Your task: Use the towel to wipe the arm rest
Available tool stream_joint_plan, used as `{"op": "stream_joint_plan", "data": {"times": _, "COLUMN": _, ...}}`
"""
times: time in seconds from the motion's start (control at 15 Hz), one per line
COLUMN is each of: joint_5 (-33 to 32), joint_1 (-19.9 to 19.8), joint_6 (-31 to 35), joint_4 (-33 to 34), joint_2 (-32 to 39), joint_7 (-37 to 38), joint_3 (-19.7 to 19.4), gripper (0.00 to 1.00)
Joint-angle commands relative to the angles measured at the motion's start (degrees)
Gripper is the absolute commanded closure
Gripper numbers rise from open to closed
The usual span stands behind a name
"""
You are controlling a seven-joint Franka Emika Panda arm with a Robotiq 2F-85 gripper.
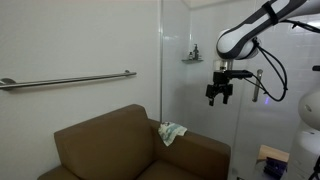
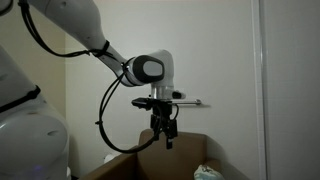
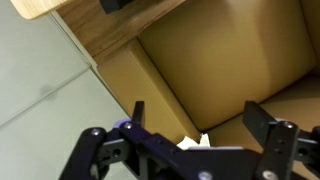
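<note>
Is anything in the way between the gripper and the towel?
Nothing. In an exterior view the open gripper hangs in free air, above and to one side of the towel on the arm rest.

Nothing readable here tbh. Can't make out any lettering, logo or number on the brown upholstered armchair (image 1: 115, 145), the crumpled pale towel (image 1: 172, 131), the white-and-black robot arm (image 1: 262, 20) or the plain pale wall (image 1: 80, 40).

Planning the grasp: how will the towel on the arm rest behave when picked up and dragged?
The towel lies crumpled, so it is probably floppy and would drape from the gripper. It looks small, so likely light. Dragged along the arm rest, it may bunch.
</note>
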Motion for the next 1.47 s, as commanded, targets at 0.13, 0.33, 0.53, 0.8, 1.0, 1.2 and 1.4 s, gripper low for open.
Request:
{"op": "stream_joint_plan", "data": {"times": 0.13, "joint_5": -0.15, "joint_1": 0.23, "joint_6": -0.11, "joint_4": 0.34, "joint_2": -0.05, "joint_7": 0.15, "joint_3": -0.22, "gripper": 0.0}}
{"op": "stream_joint_plan", "data": {"times": 0.33, "joint_5": 4.2, "joint_1": 3.09, "joint_6": 3.9, "joint_4": 5.55, "joint_2": 12.46, "joint_7": -1.96, "joint_3": -2.42, "gripper": 0.0}}
{"op": "stream_joint_plan", "data": {"times": 0.53, "joint_5": 4.61, "joint_1": 3.35, "joint_6": 9.97, "joint_4": 9.68, "joint_2": 20.33, "joint_7": 0.78, "joint_3": -2.01, "gripper": 0.0}}
{"op": "stream_joint_plan", "data": {"times": 0.8, "joint_5": 3.96, "joint_1": 3.36, "joint_6": 17.0, "joint_4": 19.25, "joint_2": 34.7, "joint_7": 2.8, "joint_3": -2.11, "gripper": 0.0}}
{"op": "stream_joint_plan", "data": {"times": 1.0, "joint_5": 3.24, "joint_1": 3.49, "joint_6": 16.18, "joint_4": 17.74, "joint_2": 32.88, "joint_7": 1.6, "joint_3": -2.51, "gripper": 0.0}}
{"op": "stream_joint_plan", "data": {"times": 1.2, "joint_5": 3.3, "joint_1": 3.59, "joint_6": 16.18, "joint_4": 19.75, "joint_2": 35.47, "joint_7": 1.57, "joint_3": -2.58, "gripper": 0.0}}
{"op": "stream_joint_plan", "data": {"times": 1.4, "joint_5": 2.94, "joint_1": 3.86, "joint_6": 14.42, "joint_4": 24.54, "joint_2": 39.8, "joint_7": 4.88, "joint_3": -2.51, "gripper": 0.0}}
